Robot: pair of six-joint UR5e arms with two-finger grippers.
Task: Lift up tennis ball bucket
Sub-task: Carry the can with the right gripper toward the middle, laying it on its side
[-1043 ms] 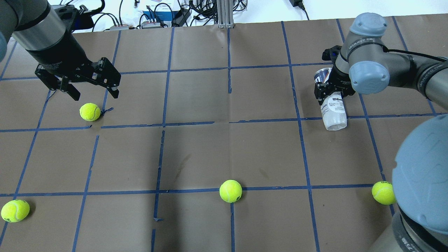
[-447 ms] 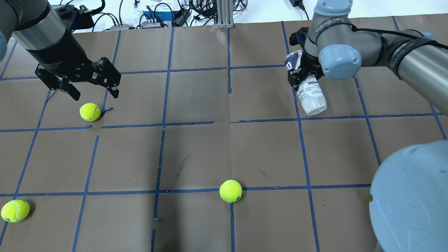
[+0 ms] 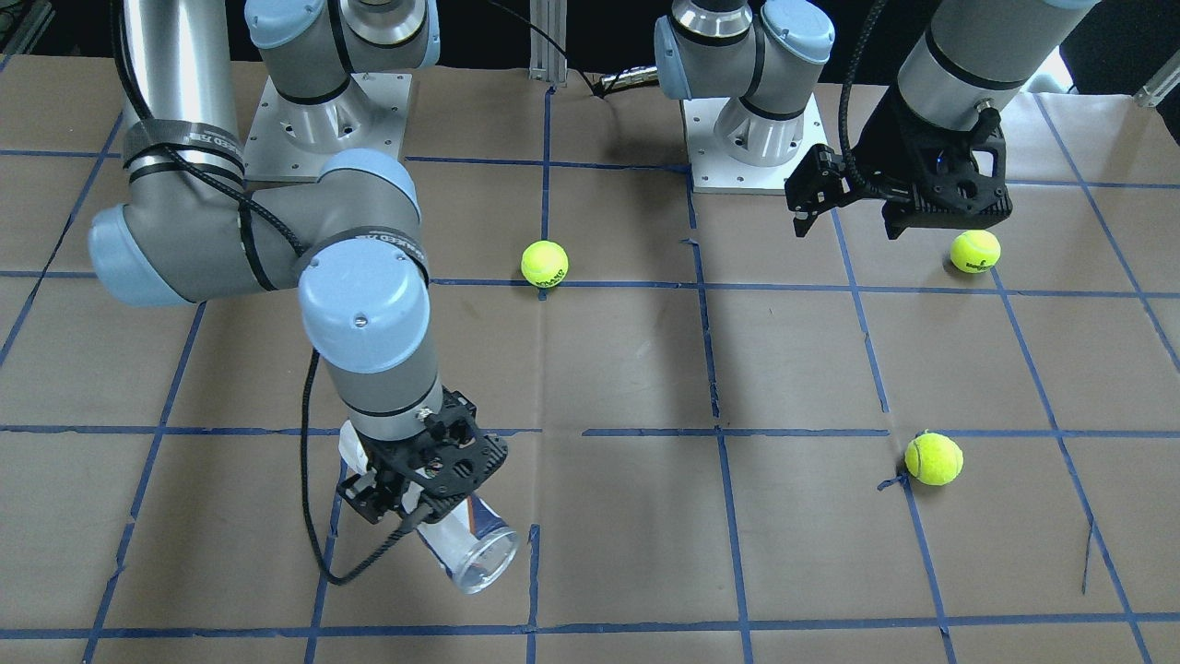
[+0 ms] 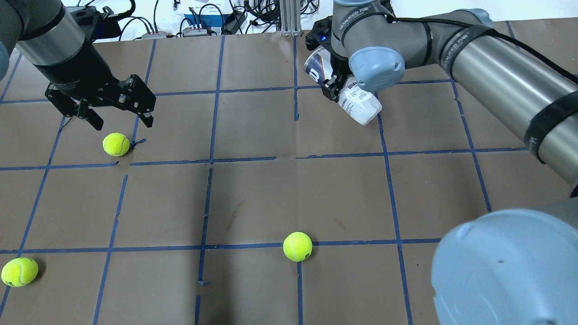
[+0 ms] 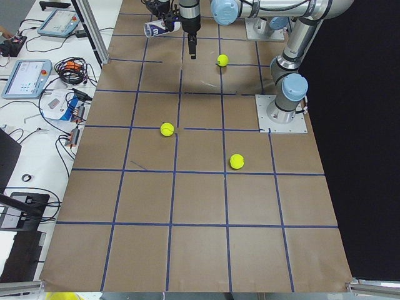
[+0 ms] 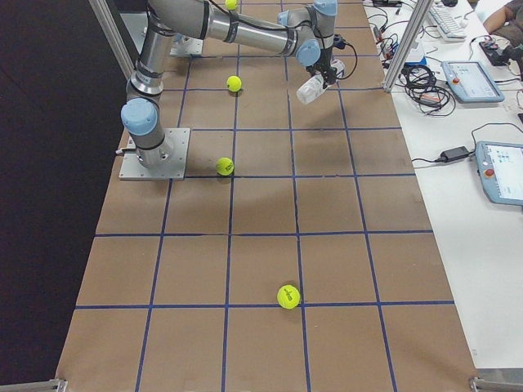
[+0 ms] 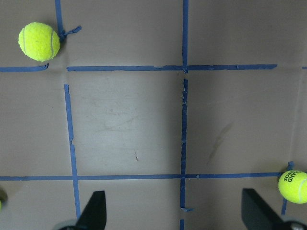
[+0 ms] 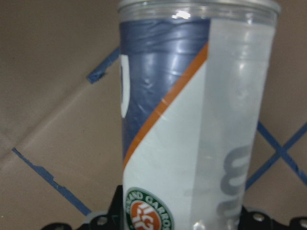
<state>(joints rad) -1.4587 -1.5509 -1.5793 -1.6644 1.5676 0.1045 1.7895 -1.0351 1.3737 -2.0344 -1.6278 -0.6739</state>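
Near the robot's edge of the table (image 4: 253, 198), one tennis ball (image 4: 297, 246) is lying by the middle and another (image 4: 19, 271) by the left corner, both where they were a second ago. The ball that was showing near the right side is now being hidden by the right arm's elbow (image 4: 505, 266). Farther out on the left, the left gripper (image 4: 123, 123) is hanging unmoved with its fingers spread wide, close to a third ball (image 4: 116, 144).

The big change is happening farthest out. The right arm (image 4: 487, 67) is sweeping leftward, carrying the tennis ball tube (image 4: 359, 101) from the right side to the middle of the far edge. The arm is reaching long and slantwise across the table, with its wrist bending down. The right gripper (image 4: 335, 86) is pinching the tube around its middle and holding it tilted above the paper, with the mouth end pointing toward the far edge.
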